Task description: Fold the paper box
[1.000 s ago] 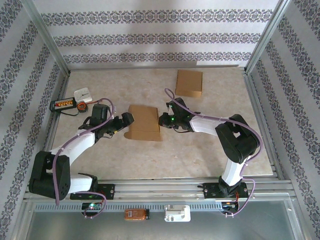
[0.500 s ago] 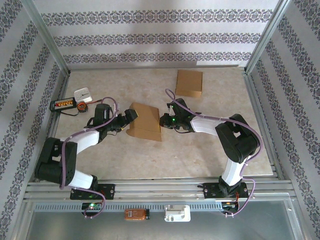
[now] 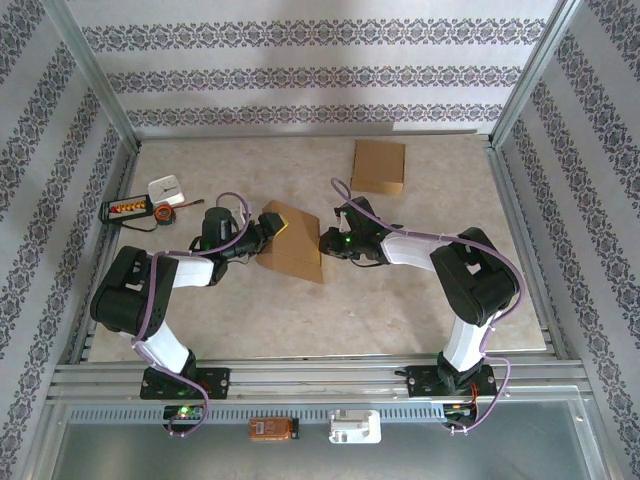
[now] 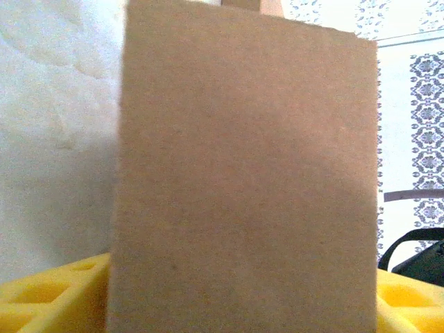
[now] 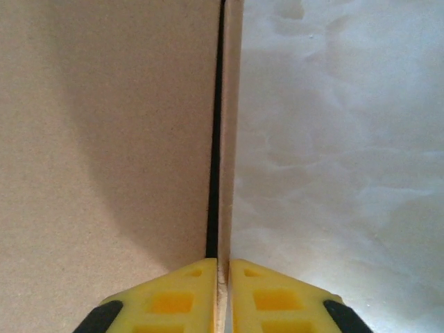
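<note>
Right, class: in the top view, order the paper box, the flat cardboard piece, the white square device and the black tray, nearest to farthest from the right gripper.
From the right gripper:
1. paper box, touching it, on its left.
2. flat cardboard piece, beyond it, toward the back wall.
3. white square device, far left.
4. black tray, farthest left, by the side wall.

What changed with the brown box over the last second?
The left gripper swung in toward the paper box and tipped its left part up off the table, so that part now stands raised. The right gripper stayed pinched on the right edge; the other cardboard piece at the back did not move.
</note>
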`<action>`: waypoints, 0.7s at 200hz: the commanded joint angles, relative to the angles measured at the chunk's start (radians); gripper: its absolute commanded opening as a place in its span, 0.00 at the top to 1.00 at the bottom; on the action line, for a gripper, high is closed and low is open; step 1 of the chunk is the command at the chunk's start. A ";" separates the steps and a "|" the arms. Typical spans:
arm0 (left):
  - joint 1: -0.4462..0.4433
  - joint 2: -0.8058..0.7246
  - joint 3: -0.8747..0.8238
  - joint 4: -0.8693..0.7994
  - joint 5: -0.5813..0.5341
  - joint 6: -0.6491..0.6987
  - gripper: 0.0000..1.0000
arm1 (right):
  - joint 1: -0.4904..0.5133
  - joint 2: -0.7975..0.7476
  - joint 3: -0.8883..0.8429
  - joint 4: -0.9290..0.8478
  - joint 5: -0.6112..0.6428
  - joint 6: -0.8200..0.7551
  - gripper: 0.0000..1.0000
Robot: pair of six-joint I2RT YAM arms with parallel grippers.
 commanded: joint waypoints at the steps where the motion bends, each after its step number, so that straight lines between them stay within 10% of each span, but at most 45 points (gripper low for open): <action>1: -0.018 -0.055 0.013 0.035 -0.007 -0.017 0.35 | 0.002 -0.004 0.020 -0.037 -0.035 0.003 0.81; 84: -0.019 -0.292 0.072 -0.407 -0.122 0.151 0.44 | 0.075 -0.278 0.076 -0.139 0.177 -0.079 0.44; 119: -0.011 -0.420 0.096 -0.579 -0.226 0.183 0.44 | 0.308 -0.466 0.023 0.028 0.594 -0.498 0.25; 140: -0.004 -0.474 0.093 -0.629 -0.282 0.159 0.45 | 0.401 -0.510 -0.036 0.169 0.556 -0.772 0.13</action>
